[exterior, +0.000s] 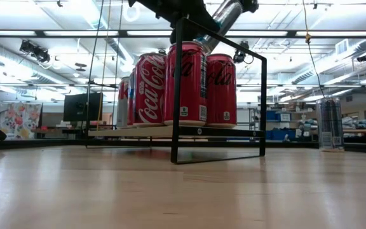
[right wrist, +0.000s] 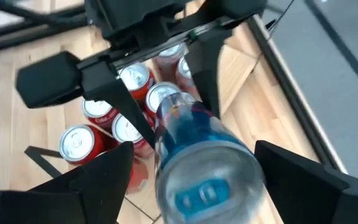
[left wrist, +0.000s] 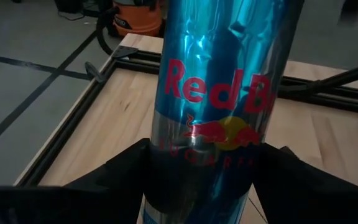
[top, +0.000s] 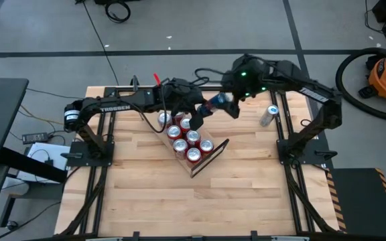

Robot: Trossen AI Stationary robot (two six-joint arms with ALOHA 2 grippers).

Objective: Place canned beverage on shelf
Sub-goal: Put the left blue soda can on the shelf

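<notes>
Two grippers meet at one blue can [top: 214, 104], held tilted above and to the right of the shelf's [top: 221, 148] far part. Left gripper [left wrist: 197, 180] clamps it; right gripper [right wrist: 197, 186] has its fingers spread around the can's end, not pressing it, as I judge. Risk: only one tilted grip carries the can, so it may slip and knock the red cans [top: 186, 140] packed just below. Those cans crowd the shelf, leaving little room. Another can [top: 268, 115] stands well apart, near the right arm's base.
</notes>
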